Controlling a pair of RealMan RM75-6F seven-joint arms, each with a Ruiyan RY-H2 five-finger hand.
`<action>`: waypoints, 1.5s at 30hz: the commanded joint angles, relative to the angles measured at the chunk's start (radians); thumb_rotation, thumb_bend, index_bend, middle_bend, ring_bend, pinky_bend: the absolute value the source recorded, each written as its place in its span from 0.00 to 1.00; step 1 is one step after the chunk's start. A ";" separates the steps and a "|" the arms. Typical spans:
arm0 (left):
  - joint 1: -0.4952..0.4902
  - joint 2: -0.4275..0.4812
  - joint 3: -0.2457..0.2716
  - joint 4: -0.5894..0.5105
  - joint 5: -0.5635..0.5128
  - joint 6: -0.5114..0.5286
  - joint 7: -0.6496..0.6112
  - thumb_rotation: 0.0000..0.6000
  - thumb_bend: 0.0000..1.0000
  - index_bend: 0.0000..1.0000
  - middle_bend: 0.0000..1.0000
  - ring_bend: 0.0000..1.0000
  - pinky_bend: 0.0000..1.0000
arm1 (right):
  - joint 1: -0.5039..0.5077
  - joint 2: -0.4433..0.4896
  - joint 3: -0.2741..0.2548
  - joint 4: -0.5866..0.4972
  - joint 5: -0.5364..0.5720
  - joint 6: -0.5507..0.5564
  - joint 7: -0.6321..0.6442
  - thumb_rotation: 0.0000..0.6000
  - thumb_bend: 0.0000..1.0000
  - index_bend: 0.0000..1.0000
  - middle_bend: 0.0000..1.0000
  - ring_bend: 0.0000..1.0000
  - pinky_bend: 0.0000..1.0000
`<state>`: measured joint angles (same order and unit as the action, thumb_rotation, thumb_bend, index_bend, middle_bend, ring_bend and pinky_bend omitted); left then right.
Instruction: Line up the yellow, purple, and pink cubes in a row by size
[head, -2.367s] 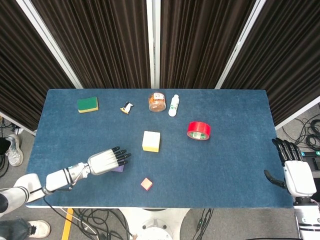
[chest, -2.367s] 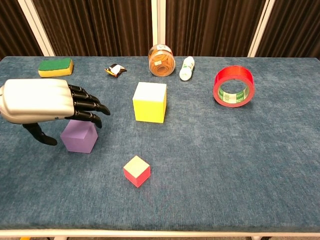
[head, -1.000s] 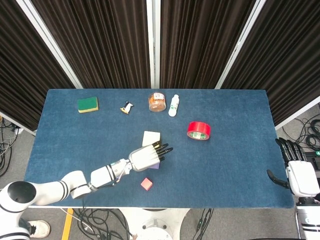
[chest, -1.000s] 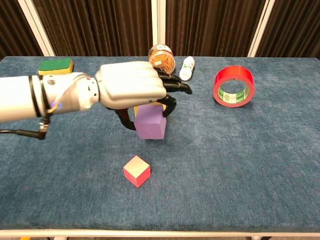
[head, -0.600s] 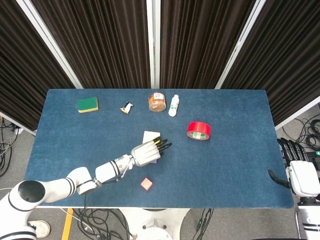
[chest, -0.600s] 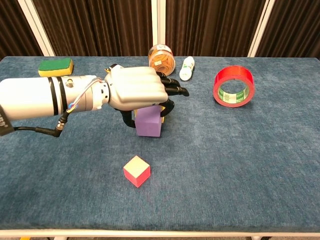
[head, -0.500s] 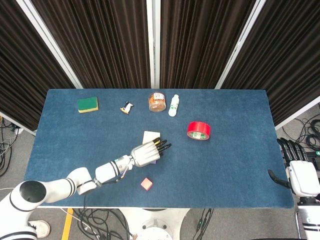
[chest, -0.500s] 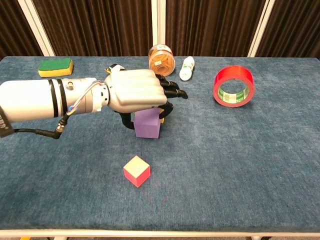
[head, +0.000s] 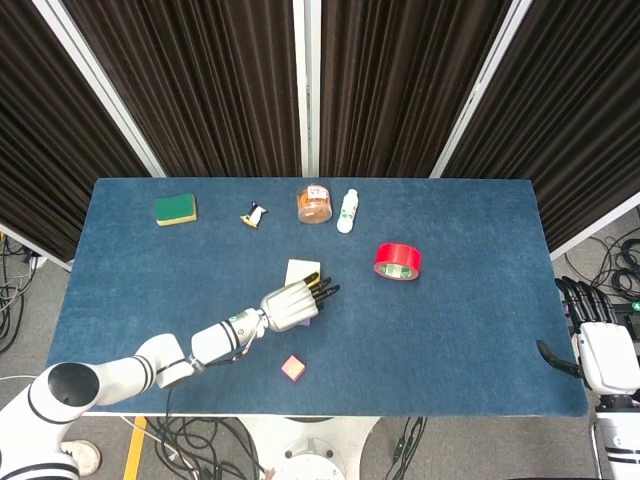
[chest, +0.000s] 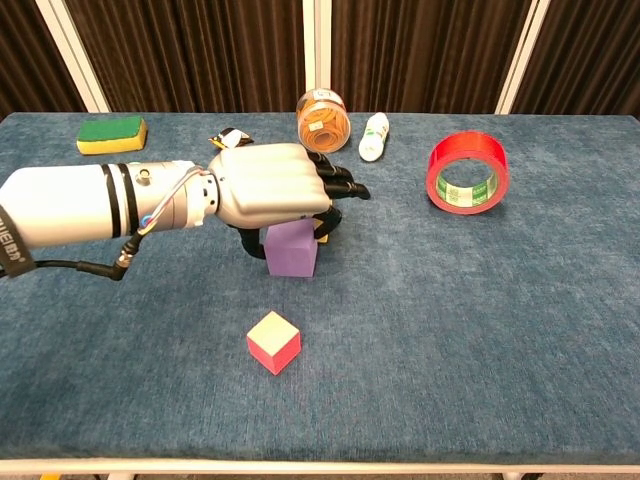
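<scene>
Fingers (chest: 335, 188) of my left hand (chest: 270, 190) clasp the purple cube (chest: 290, 250) from above by its side faces, mid-worktop just before the yellow cube (head: 301, 272); it looks light, stiff and smooth, so opposite flat faces should hold it.

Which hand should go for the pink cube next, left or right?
Left, probably. The left hand is at mid-table, holding the purple cube in front of the yellow cube, with the pink cube on its near side, toward me. The right hand hangs off the table's far right edge.
</scene>
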<state>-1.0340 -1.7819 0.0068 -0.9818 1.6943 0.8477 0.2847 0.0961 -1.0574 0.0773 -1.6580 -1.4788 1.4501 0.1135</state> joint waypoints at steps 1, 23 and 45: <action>0.000 -0.003 0.004 0.005 0.001 0.006 -0.003 1.00 0.23 0.50 0.15 0.11 0.21 | 0.000 0.001 0.001 -0.001 0.002 -0.001 -0.001 1.00 0.16 0.00 0.05 0.00 0.00; 0.017 0.004 0.009 -0.020 -0.002 0.055 0.041 1.00 0.16 0.35 0.12 0.10 0.21 | -0.006 0.005 -0.002 -0.004 -0.003 0.006 0.000 1.00 0.17 0.00 0.05 0.00 0.00; 0.051 0.016 -0.058 -0.200 -0.070 0.114 -0.040 1.00 0.07 0.23 0.09 0.10 0.21 | -0.018 0.010 -0.005 -0.007 -0.014 0.023 0.001 1.00 0.17 0.00 0.05 0.00 0.00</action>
<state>-0.9698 -1.7382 -0.0387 -1.2095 1.6348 0.9791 0.2523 0.0786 -1.0476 0.0725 -1.6651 -1.4929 1.4738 0.1145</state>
